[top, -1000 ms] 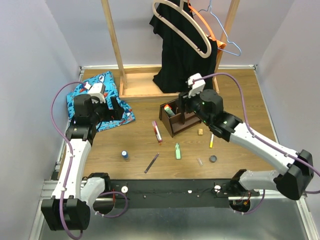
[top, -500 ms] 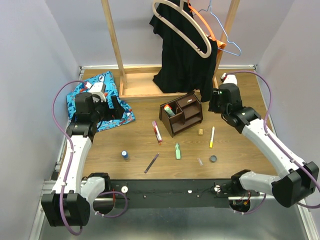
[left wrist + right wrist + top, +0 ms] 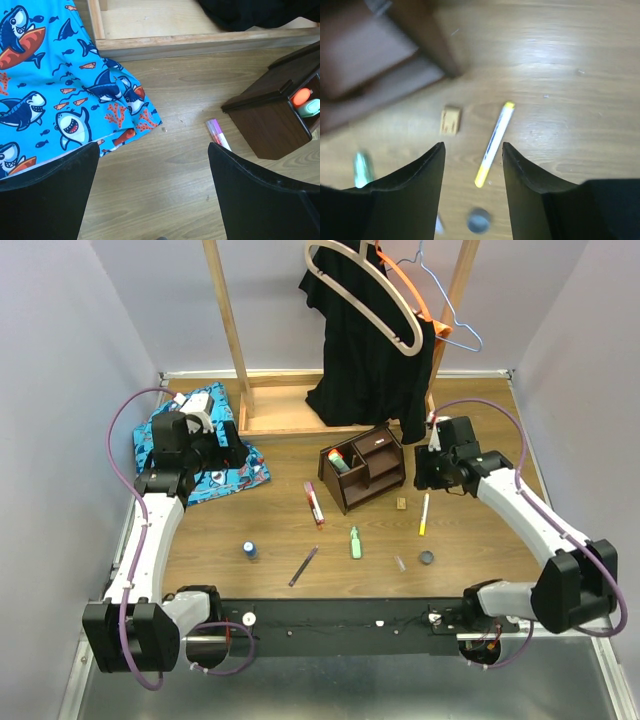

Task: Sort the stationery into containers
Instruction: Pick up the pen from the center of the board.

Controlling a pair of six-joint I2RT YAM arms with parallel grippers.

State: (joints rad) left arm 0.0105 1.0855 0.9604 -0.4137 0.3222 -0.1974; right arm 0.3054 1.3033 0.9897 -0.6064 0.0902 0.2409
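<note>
No lettering, brand, number or sign can be read anywhere. The blue cloth point(image 3: 45, 90) left of the dark organizer point(image 3: 270, 125) carries only a pattern of cartoon sharks, fish and coral. The barrels of the pink marker point(image 3: 218, 134) and the yellow marker point(image 3: 493, 144) beside the organizer are too small or blurred to read.

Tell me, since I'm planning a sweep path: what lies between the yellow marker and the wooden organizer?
The tan eraser lies between the yellow marker and the organizer, touching neither; the right wrist view shows it.
</note>
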